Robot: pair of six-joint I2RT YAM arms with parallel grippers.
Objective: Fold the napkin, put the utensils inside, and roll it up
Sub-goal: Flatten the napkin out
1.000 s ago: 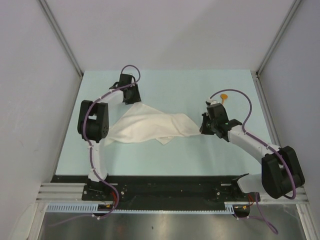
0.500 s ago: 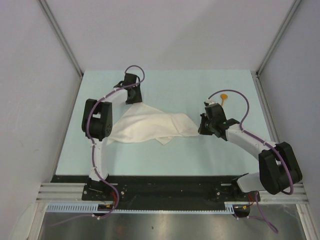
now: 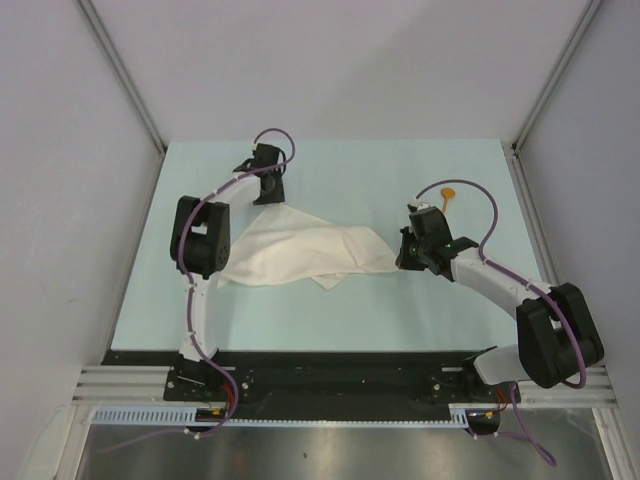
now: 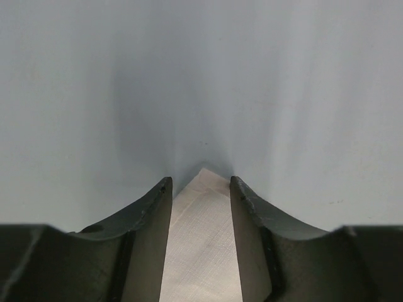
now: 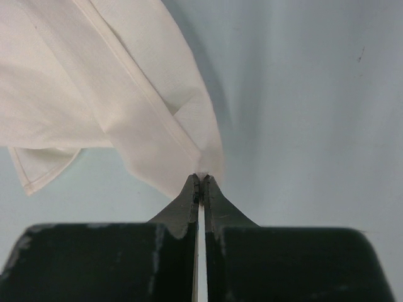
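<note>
The cream-white napkin [image 3: 300,250] lies crumpled across the middle-left of the pale green table. My left gripper [image 3: 268,192] is at its far-left corner. In the left wrist view the jaws [image 4: 200,182] stand open, and the pointed napkin corner [image 4: 201,226] lies flat on the table between the two dark fingers [image 4: 151,217], apart from both. My right gripper [image 3: 404,258] is shut on the napkin's right corner; in the right wrist view the cloth [image 5: 107,88] fans out from the pinched fingertips [image 5: 201,178]. The small orange spoon [image 3: 448,194] lies behind the right arm, clear of the napkin.
Grey walls enclose the table [image 3: 350,320] on three sides. A purple cable [image 3: 480,195] loops over the right arm close to the spoon. A dark rail [image 3: 330,375] carrying both arm bases runs along the near edge.
My left gripper has shifted a little to the right and onto the napkin's far-left corner. The right gripper has kept its hold on the right corner and barely moved.
</note>
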